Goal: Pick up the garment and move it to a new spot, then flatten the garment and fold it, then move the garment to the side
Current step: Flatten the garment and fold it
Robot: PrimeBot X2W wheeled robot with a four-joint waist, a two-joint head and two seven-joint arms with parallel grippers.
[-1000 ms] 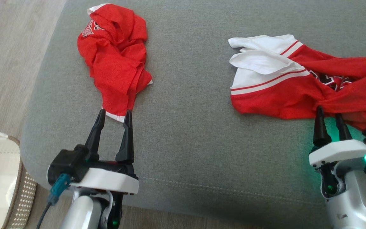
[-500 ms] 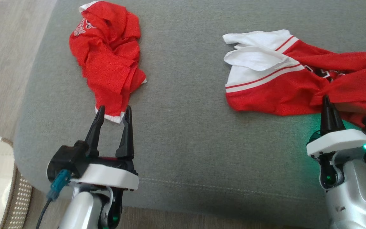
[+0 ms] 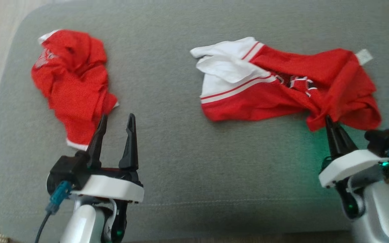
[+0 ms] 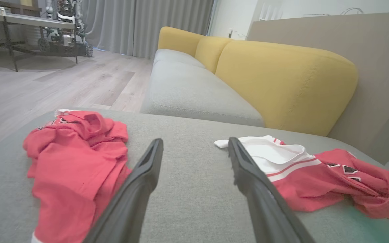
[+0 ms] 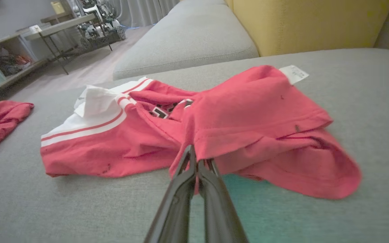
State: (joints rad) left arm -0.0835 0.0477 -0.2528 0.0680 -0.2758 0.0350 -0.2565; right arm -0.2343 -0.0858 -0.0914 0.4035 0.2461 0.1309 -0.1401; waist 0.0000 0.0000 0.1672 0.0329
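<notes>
We are clenching the right gripper (image 3: 328, 118) on the garment (image 3: 333, 77), near fold; left gripper (image 3: 117, 116) gaping empty. Lifting slowly should avoid slip.

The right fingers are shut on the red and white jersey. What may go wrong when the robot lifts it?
1. The right fingers pinch only a small fold at the edge of the red and white jersey; it may slip out.
2. The jersey lies twisted, so lifting from one point may bunch it more.
3. The open left fingers are close to the crumpled red garment and might snag it.
</notes>
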